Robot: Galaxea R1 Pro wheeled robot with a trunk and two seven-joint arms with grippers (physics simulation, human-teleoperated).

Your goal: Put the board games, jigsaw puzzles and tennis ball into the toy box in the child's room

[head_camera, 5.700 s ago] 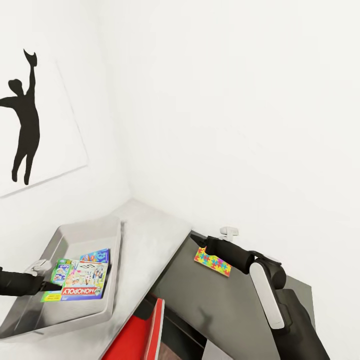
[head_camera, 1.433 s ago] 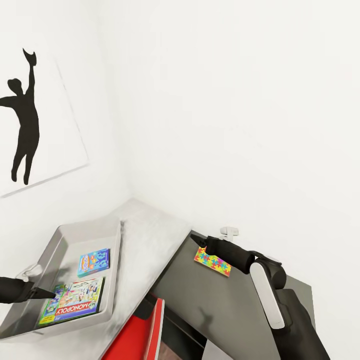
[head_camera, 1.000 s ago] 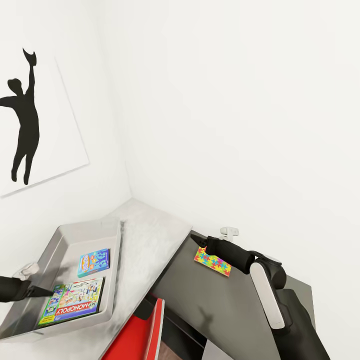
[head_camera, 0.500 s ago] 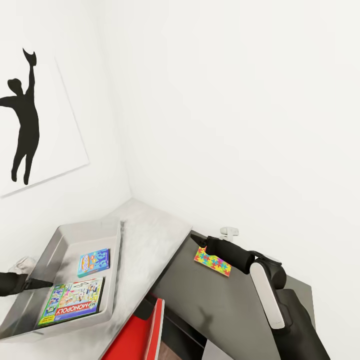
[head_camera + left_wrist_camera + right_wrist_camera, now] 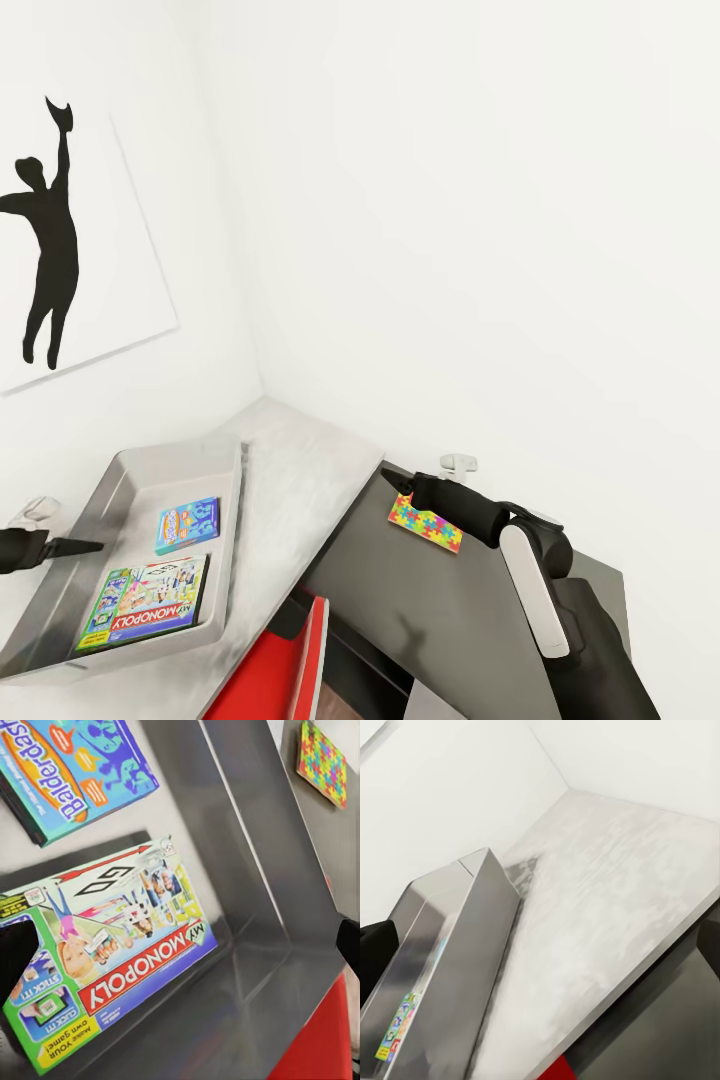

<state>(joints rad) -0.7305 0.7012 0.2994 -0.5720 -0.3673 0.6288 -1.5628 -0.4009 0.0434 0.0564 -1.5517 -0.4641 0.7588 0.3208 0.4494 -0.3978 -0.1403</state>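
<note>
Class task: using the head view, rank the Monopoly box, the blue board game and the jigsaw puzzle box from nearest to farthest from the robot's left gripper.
1. Monopoly box: in the toy box, just below the left gripper.
2. Blue board game: also in the toy box, a little further along.
3. Jigsaw puzzle box: far across on the dark cabinet top, by the right arm.

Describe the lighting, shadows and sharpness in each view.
Head view: flat, even light washes the white walls almost featureless; the right arm throws a soft shadow on the dark cabinet section. Left wrist view: sharp print on the Monopoly box, a dull sheen on the toy box wall. Right wrist view: the table top looks smeared, with a dark shadow beside the toy box.
</note>
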